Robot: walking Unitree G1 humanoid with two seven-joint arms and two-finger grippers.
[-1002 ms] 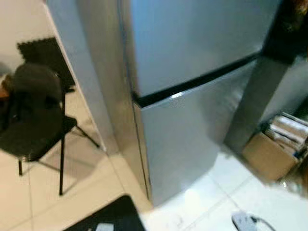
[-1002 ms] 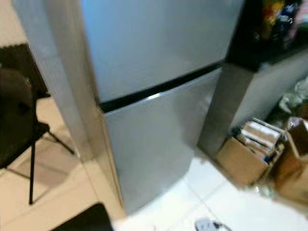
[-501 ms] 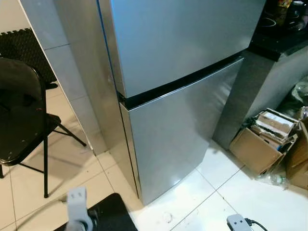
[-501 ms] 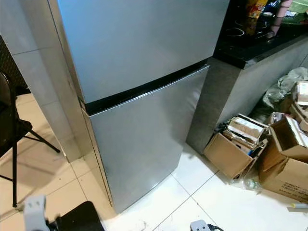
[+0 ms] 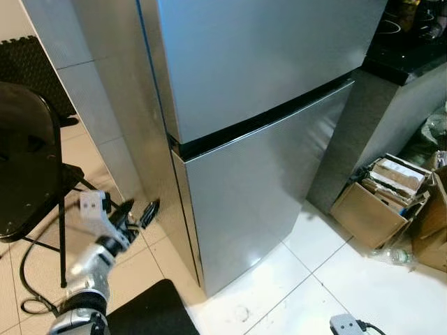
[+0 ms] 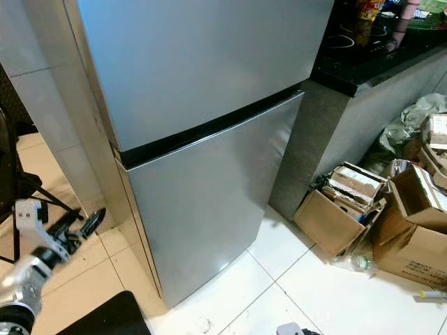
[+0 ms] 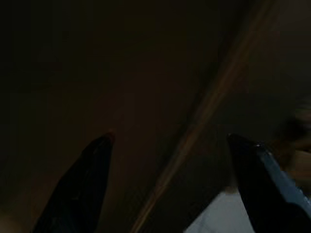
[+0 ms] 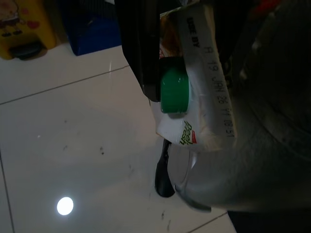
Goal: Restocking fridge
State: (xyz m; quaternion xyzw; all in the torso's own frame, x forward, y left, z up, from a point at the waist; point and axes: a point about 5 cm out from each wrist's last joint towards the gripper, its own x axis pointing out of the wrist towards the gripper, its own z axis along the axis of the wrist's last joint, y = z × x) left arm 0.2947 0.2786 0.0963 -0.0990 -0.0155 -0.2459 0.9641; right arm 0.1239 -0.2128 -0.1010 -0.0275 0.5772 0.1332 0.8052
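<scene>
The left end effector (image 5: pixel 143 213), fingers spread wide, is raised beside the tall silver two-door fridge (image 5: pixel 258 139), whose doors are closed. The right end effector (image 8: pixel 160 87) grips a white carton with a green screw cap (image 8: pixel 194 97) above the white tiled floor (image 8: pixel 73 145).

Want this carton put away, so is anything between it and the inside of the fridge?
Yes. Both fridge doors are shut, so they bar the way. The right hand holds the carton; the left hand, open, is raised near the lower door's left edge.

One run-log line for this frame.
fridge: doors closed | left gripper: open, raised beside fridge | right gripper: holds carton
</scene>
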